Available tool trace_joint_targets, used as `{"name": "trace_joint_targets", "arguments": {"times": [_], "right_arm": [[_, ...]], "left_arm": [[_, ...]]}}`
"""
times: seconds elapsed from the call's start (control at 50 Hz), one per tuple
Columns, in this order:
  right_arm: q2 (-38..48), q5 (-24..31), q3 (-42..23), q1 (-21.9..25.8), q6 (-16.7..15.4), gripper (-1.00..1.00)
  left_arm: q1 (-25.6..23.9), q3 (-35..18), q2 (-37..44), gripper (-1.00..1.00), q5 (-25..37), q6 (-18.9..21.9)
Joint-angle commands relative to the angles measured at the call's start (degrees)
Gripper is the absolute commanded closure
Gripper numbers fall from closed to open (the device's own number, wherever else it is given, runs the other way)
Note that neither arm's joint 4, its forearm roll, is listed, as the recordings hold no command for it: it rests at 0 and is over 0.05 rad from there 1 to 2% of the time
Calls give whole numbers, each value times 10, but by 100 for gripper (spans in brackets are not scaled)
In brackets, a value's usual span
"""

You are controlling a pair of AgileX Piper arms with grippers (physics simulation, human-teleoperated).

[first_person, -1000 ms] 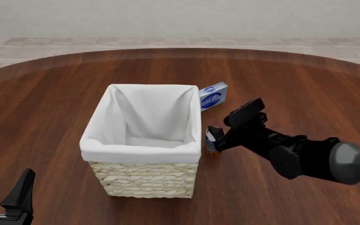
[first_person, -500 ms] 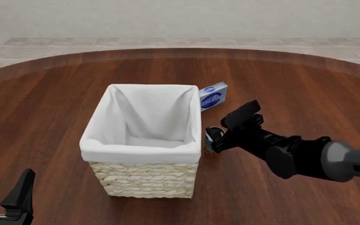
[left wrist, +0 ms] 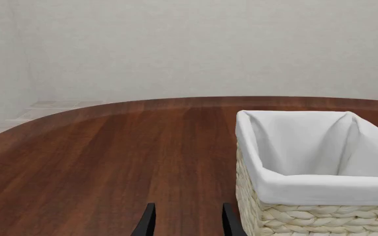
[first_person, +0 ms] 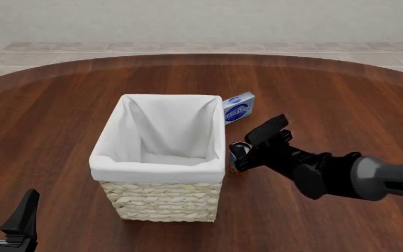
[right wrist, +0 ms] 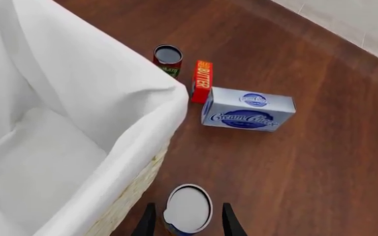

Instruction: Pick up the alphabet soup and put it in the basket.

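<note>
- While the soup (right wrist: 187, 209) stands upright on the surface (first_person: 314, 105) right of centre, just beside the basket (first_person: 161, 163), the right hand (right wrist: 186, 221) straddles it, fingers spread, not clenched.
- Left hand (first_person: 6, 218), lower left, is released.

right gripper (first_person: 238, 155) moved closer, jaws apparently around alphabet soup (right wrist: 187, 208)

Basket (first_person: 163, 199) pale rough woven wicker, matt white cloth lining; desk (first_person: 61, 121) glossy dark wood; alphabet soup (right wrist: 188, 208) smooth silvery metal lid.
</note>
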Motion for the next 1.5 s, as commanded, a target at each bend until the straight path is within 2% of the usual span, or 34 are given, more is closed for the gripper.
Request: {"name": "trace_joint_targets", "arguments": {"times": [0.02, 1.5], "right_arm": [[18, -8, -3, 1, 3, -100], [58, -37, 0, -7, 18, -100]], "left_arm": [[0, 0, 0, -100, 0, 0], [0, 0, 0, -100, 0, 0]]}}
